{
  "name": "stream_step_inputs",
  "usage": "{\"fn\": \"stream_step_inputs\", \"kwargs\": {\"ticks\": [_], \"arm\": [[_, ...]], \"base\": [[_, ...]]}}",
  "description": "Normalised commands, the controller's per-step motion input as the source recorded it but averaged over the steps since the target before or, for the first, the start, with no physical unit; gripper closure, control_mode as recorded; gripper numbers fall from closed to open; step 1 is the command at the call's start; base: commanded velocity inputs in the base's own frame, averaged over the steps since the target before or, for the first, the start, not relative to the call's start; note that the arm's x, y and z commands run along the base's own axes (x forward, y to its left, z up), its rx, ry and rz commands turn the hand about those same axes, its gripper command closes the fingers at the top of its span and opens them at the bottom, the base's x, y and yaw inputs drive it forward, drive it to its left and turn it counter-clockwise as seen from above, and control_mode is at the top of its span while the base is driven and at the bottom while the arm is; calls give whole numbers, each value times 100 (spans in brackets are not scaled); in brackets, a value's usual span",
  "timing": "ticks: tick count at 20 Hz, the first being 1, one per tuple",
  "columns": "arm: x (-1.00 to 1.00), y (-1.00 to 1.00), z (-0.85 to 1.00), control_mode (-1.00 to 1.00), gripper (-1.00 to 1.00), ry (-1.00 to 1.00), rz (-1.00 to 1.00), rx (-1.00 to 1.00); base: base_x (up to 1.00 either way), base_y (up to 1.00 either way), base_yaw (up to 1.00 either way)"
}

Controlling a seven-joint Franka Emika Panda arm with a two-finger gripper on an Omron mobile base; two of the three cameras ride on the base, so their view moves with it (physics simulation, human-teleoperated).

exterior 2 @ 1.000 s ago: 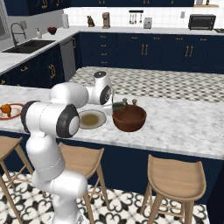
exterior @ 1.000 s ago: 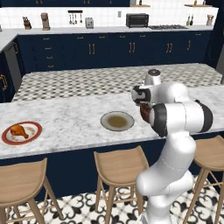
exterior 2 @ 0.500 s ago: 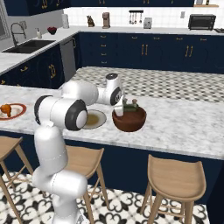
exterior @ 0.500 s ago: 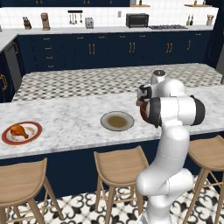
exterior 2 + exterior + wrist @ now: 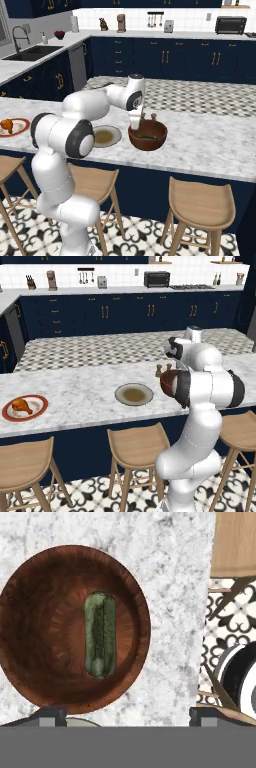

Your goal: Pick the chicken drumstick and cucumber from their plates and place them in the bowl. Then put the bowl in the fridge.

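My pincer (image 5: 136, 123) stands directly above the bowl (image 5: 75, 629), jaws spread wide with nothing between them; in the hand view the two tips sit far apart at the lower edge. The cucumber (image 5: 100, 634) lies flat in the middle of the bowl, free of my tips, so the first item counts as delivered. The bowl rests on the worktop (image 5: 85, 391) just beside the beige plate (image 5: 133, 394), which is bare. The chicken drumstick (image 5: 20, 405) lies on the red-rimmed plate (image 5: 25, 408), well apart from the bowl toward the far end of the worktop. The step in hand is, in my judgement, the move from the released cucumber to a grasp on the bowl itself. I should keep the tips above the rim while moving across, since a low sideways move could catch the rim and push the bowl. I should keep the jaws wide during travel, descend over the bowl's rim and align the jaws across its wall, not along it. The fridge stage follows once the bowl is in my grip.
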Motion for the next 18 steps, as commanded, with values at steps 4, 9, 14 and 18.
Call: {"fn": "stream_step_inputs", "kwargs": {"ticks": [4,9,14,18], "arm": [[-100,31,68,-100,-100,2,30,0],[-100,45,0,-100,-100,-5,39,-6],[-96,36,0,-100,-100,-50,20,-7],[-64,63,0,100,-100,-19,17,-5]], "base": [[0,0,0],[0,0,0],[0,0,0],[-17,25,9]]}}
